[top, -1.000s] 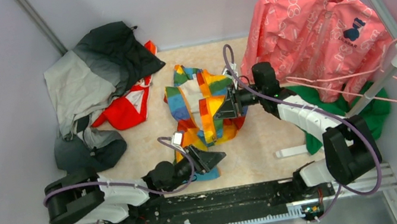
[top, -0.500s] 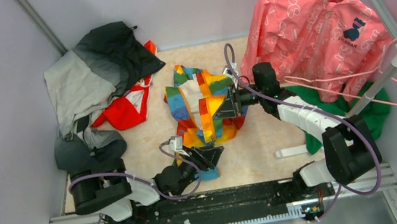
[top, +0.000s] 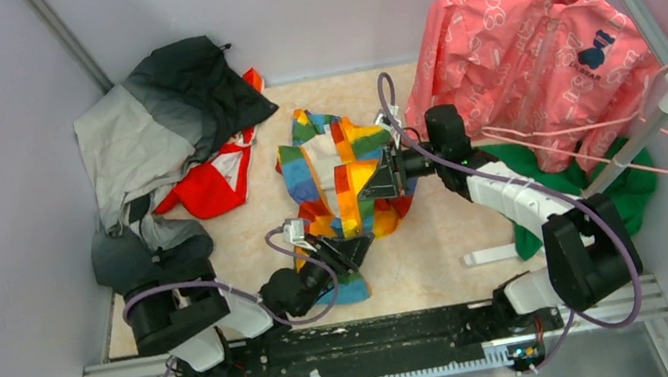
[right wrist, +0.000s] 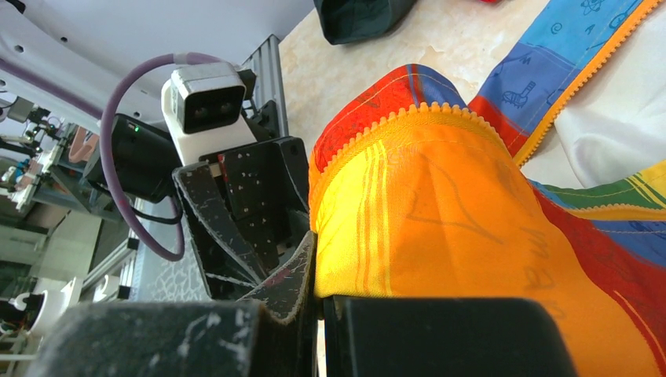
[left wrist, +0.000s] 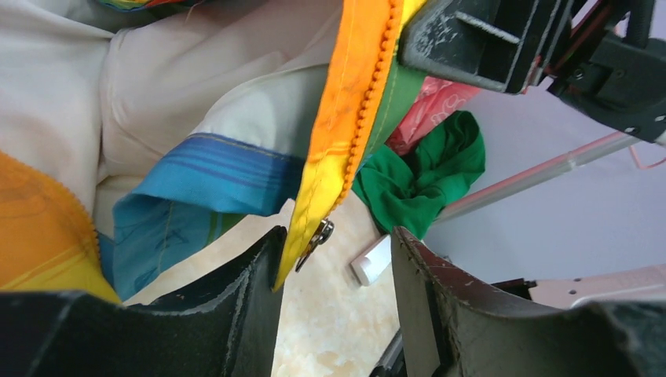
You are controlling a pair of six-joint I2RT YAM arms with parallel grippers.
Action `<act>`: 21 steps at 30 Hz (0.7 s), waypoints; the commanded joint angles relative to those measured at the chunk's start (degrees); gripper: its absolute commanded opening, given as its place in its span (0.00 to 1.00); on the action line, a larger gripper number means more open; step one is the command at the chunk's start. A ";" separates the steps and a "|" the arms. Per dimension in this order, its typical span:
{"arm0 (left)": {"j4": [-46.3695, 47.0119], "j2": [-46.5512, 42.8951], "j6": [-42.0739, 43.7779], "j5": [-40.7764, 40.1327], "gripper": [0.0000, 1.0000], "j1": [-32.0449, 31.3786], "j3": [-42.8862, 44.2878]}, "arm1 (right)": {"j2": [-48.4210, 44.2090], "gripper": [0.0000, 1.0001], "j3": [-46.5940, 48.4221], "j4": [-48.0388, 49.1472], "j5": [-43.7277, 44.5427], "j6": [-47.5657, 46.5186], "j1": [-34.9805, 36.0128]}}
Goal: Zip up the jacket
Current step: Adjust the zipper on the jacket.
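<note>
Jacket point(top: 341, 179) lies crumpled mid-bench point(top: 439, 238), rainbow stripes up, pale lining showing at centre.

R tool point(top: 387, 178) sits at jacket's right side. Its fingers are pressed together, pinching an orange/yellow fold of the front edge. Zipper teeth point(right wrist: 393, 118) run along the rim of that fold, and the fabric is lifted off the bench there.

L tool point(top: 344, 248) is at jacket's near end, fingers spread, nothing clamped. In L wrist view the orange zipper edge point(left wrist: 345, 118) hangs down btwn the two fingers, closer to the one on view's left. Metal pull point(left wrist: 317, 236) dangles at its lower end, in the gap. Can't tell if the edge touches that finger.

Grey-and-black jacket point(top: 158, 125) is heaped far left, w/ red garment point(top: 208, 186) just beside it. Pink patterned garment point(top: 530, 46) is draped far right, green cloth point(top: 612, 180) below it. Small white object point(top: 487, 255) lies on bench near R arm.
</note>
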 commanded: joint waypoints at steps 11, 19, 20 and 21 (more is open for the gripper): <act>-16.38 -10.94 -10.61 4.04 0.56 0.40 1.64 | -0.41 0.00 0.04 2.71 -0.46 0.28 -0.39; -21.65 -11.71 -13.77 5.57 0.57 0.40 2.21 | -0.37 0.00 0.04 2.71 -0.46 0.15 -0.36; -20.85 -11.37 -13.71 5.90 0.57 0.40 2.22 | -0.38 0.00 0.04 2.67 -0.50 0.20 -0.38; -20.19 -11.17 -13.55 6.12 0.57 0.40 2.26 | -0.41 0.00 0.04 2.63 -0.47 0.21 -0.39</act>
